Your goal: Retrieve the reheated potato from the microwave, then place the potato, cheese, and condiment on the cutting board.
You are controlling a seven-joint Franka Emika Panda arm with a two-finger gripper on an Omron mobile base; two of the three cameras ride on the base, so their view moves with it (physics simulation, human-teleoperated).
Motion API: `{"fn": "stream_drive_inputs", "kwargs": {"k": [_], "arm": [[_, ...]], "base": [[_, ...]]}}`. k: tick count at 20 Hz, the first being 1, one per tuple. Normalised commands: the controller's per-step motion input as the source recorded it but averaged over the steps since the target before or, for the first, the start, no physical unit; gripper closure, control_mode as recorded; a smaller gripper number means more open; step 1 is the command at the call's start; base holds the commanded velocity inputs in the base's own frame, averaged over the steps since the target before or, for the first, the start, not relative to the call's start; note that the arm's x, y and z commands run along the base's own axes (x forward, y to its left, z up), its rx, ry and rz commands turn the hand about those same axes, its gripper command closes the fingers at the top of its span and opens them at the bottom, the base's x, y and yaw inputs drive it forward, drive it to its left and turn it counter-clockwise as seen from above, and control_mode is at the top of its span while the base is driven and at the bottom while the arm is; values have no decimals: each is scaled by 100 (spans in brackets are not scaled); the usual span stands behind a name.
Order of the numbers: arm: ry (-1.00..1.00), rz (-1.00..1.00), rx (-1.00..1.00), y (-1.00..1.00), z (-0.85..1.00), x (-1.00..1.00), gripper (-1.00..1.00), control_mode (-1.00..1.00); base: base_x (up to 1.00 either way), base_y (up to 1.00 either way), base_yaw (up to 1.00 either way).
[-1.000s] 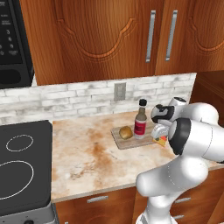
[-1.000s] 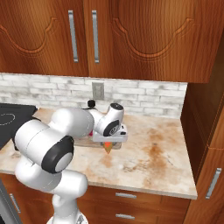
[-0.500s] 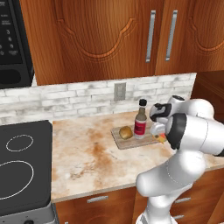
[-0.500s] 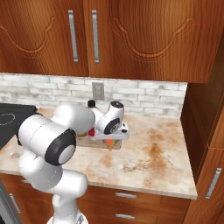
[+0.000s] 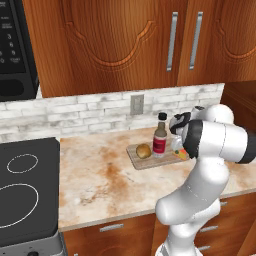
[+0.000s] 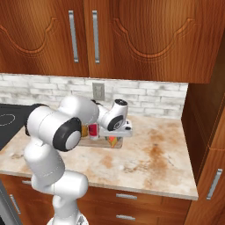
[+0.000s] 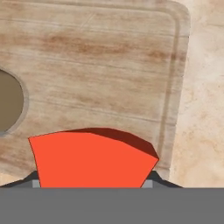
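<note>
A pale-brown cutting board lies on the speckled counter near the brick backsplash, its rounded corner and grooved rim close to bare stone on one side in the hand view — open counter runs on toward the wooden side panel in the right base view, and toward the black cooktop in the left base view. On the board stand the potato, a golden-brown lump at its cooktop end, and just beside it the condiment, upright with its dark cap and red label; in the hand view the round dark shape at the frame's left edge cannot be told for certain. The gripper hangs low over the board's other end, its two dark tips flanking the cheese — an orange-red wedge with a darker top edge — with the jaws partly apart and clamped on its sides. The wedge hangs over the board's near edge; whether it touches the wood cannot be told. The microwave sits high at the far left of the left base view, well apart from the board, its keypad showing.
</note>
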Motion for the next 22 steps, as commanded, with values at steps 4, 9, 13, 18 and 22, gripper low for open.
{"fn": "stream_drive_inputs", "kwargs": {"k": [4,9,13,18,22], "arm": [[0,0,0,-3,-4,13,100,-100],[0,-1,0,0,3,8,100,-100],[0,-2,0,0,5,9,100,-100],[0,-1,0,4,1,14,100,-100],[0,-2,0,5,-2,16,100,-100]], "base": [[0,0,0],[0,0,0],[0,0,0],[0,0,0],[0,0,0]]}}
